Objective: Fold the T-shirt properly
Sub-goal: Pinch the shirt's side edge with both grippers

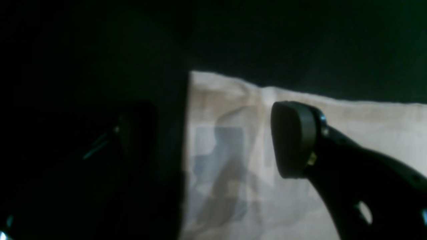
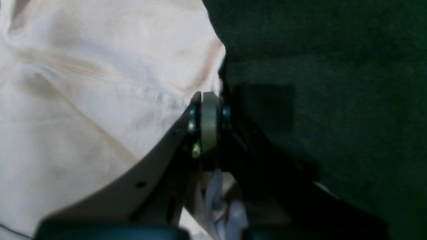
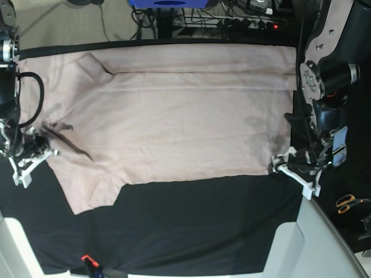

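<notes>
Jaws spread wide on the left gripper point(image 1: 213, 140) over the T-shirt point(image 3: 174, 116) edge, apparently gripping nothing; right gripper point(image 2: 209, 123) pinches fabric, shirt spread mid-frame on the black surface point(image 3: 191, 226).

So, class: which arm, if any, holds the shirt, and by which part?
The right gripper pinches the T-shirt at its shoulder. The left gripper stands open, holding nothing.

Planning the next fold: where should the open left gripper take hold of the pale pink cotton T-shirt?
Judging by its pose, the hem corner of the pale pink cotton T-shirt beside the left gripper. It lies flat on the black table cloth, so come in low from outside that edge.
</notes>
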Robot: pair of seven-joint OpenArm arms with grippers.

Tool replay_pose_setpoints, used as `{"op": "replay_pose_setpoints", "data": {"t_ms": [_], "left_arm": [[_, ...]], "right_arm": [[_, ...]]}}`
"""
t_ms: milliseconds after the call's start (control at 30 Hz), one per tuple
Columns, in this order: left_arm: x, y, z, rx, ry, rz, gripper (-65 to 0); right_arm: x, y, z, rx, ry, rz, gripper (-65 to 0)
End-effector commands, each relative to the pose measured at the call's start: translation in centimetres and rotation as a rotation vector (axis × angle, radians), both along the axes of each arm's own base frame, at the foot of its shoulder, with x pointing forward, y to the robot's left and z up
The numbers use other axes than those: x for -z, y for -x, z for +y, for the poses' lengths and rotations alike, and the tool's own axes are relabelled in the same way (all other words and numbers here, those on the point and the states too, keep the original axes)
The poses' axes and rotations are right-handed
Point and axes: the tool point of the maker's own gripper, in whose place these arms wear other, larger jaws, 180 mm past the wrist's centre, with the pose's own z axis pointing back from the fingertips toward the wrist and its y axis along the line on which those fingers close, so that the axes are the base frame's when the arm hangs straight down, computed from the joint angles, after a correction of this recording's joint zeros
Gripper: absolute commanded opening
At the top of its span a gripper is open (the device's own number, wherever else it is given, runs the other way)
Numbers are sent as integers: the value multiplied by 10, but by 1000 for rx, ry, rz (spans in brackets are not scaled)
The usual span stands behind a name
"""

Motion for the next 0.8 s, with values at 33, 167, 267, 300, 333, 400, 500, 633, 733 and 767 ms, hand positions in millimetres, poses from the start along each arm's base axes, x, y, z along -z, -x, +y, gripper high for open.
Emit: {"op": "replay_pose_setpoints", "data": {"t_ms": [33, 167, 267, 300, 333, 400, 500, 633, 733, 767], "left_arm": [[-15, -14, 25, -88, -47, -49, -120], [-10, -13, 24, -106, -41, -51, -122], [-11, -18, 15, -95, -30, -57, -123], [-11, -20, 8, -88, -23, -59, -123], [-10, -22, 1, -78, -18, -58, -123], [-9, -26, -10, -68, -3, -63, -125], [-7, -27, -21, -60, 15, -63, -127], [-5, -27, -22, -66, 17, -74, -128], [4, -23, -24, -86, 39, -66, -130], [10, -19, -27, -90, 50, -52, -133]], "right_arm": [[-23, -16, -13, -8, 32, -73, -650], [-36, -21, -10, -37, 48, -112, -650], [-36, -21, -11, -36, 50, -112, -650], [-36, -21, -11, -36, 50, -112, -650], [-35, -20, -11, -36, 50, -110, -650], [-35, -20, -11, -36, 50, -110, -650], [-35, -20, -10, -36, 48, -109, -650], [-34, -19, -10, -36, 48, -108, -650], [-34, -19, -10, -36, 48, -108, -650], [-34, -19, -10, -36, 48, -108, -650]]}}
